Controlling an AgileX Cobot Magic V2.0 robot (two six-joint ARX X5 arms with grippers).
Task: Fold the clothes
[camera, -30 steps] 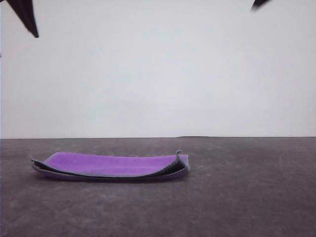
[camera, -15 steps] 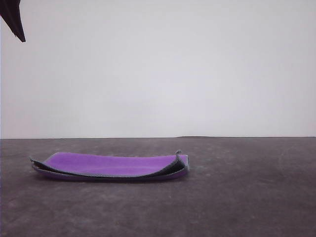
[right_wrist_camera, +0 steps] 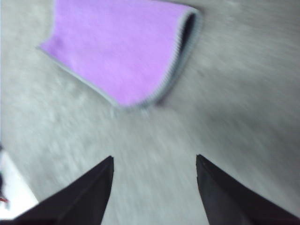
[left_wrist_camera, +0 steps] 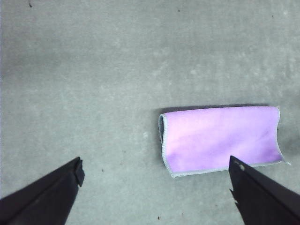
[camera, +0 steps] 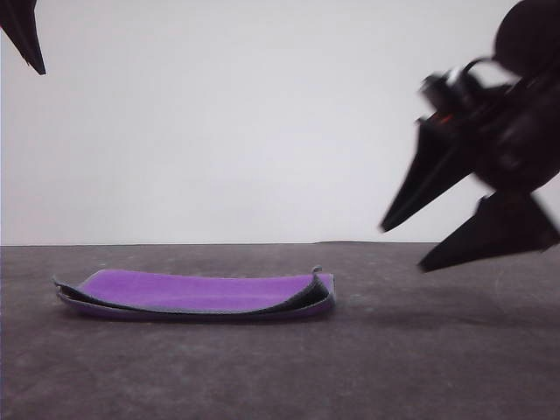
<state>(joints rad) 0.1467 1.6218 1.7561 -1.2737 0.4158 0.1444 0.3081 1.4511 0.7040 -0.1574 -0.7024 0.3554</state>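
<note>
1 folded cloth (camera: 197, 295) on table (camera: 420, 350); 2 grippers' fingers spread, empty: left (left_wrist_camera: 157, 180), right (camera: 402, 245).

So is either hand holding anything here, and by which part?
Nothing is held. The right hand and left hand are both open, clear of the folded purple cloth with grey stitched edge on the table.

Purple cloth (camera: 197, 291) lies folded, seemingly in half, flat.

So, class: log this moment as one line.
cloth: folded, purple up | right gripper: open, right of cloth, above table | left gripper: open
</note>
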